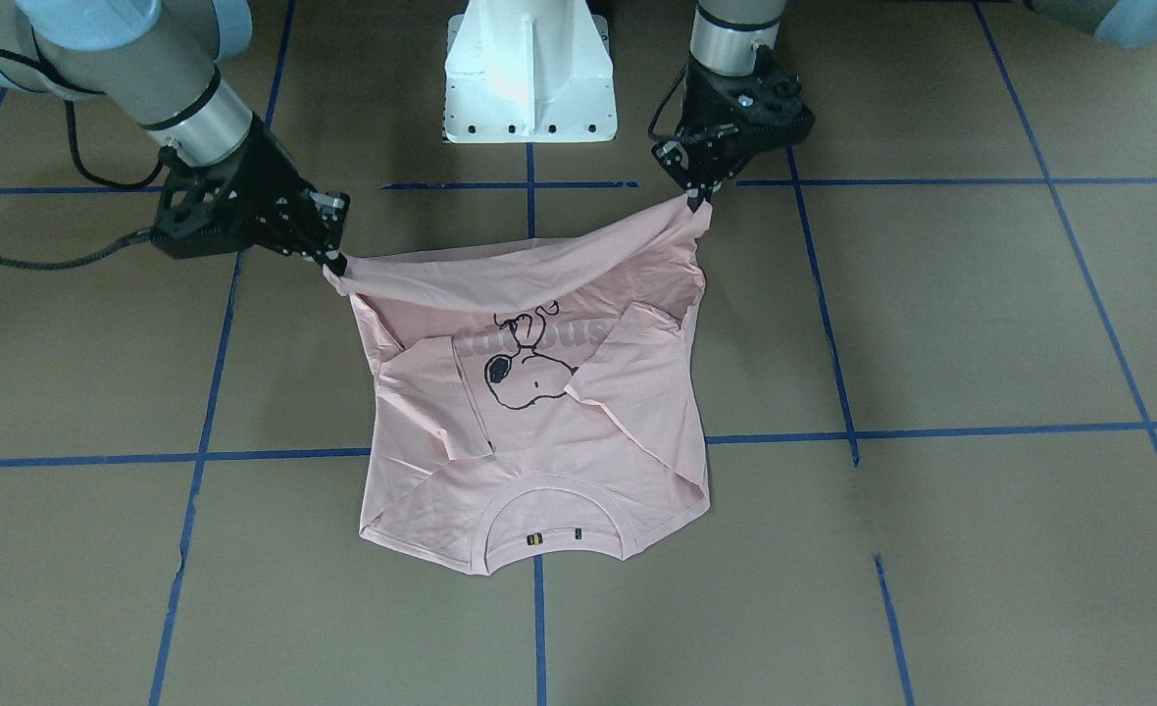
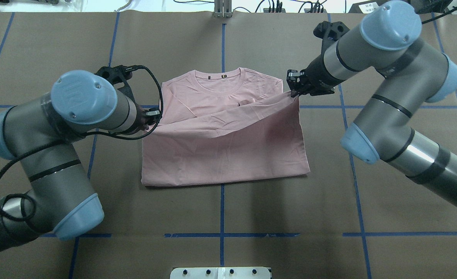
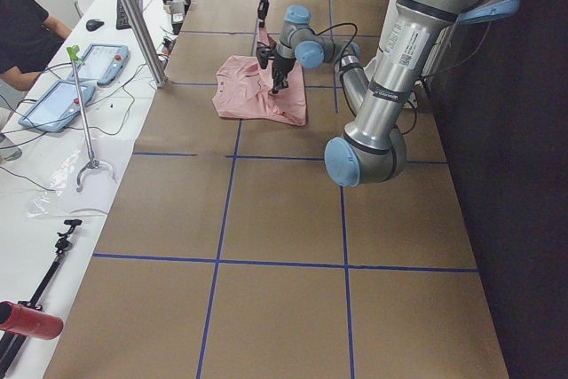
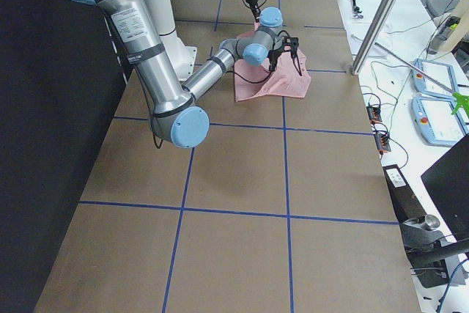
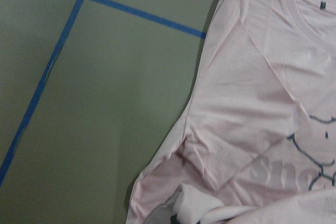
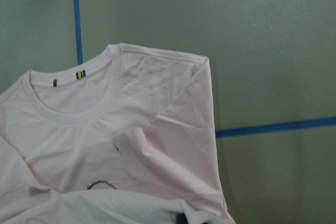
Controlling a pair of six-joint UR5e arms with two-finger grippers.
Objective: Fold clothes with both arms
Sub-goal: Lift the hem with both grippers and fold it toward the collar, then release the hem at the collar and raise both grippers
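Facing the robot, you see the left gripper and right gripper each pinching a hem corner of the pink T-shirt, raised at twelve o'clock; its collar lies flat at six.

Over the feed, my left arm and right arm looked like fat grey tubes ringed with thin black bands. Each joint was closed by a rounded light blue cap with small screws and an embossed logo. The wrist sections were polished silver, and a braided black cable hung off the right one. The left gripper and right gripper were black skeletal frames. The pedestal base was white, with dark screws along its foot.
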